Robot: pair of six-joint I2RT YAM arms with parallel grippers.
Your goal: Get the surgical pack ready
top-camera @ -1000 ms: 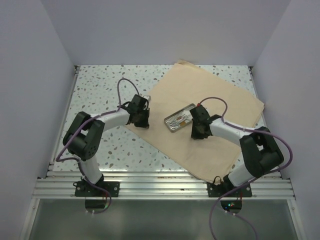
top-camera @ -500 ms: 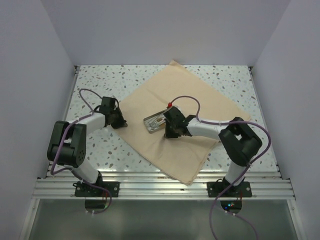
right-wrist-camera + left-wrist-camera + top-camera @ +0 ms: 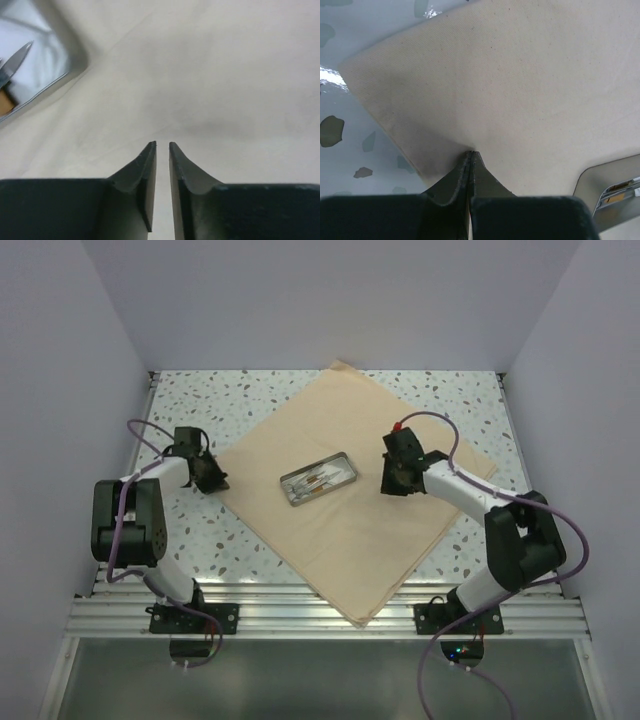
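The large plain tan-beige cloth sheet (image 3: pixel 350 540) is now spread flat as a diamond across the middle of the white speckled table (image 3: pixel 200 400). Over the last second it is seen to have been drawn from the table's right side toward its left edge. The small steel tray (image 3: pixel 319 480) of silver instruments (image 3: pixel 312 483) has been carried along and is now found near the sheet's centre. The left gripper (image 3: pixel 214 482) is closed tight at the sheet's left corner, and the cloth appears to be pinched between its fingers (image 3: pixel 455 180). The right gripper (image 3: pixel 388 487), which was at the tray a moment ago, is now drawn back to the tray's right. Its jaws are parted by a narrow gap over bare cloth and nothing is held. The tray is judged released and centred, so folding the corners over it seems ready to begin.
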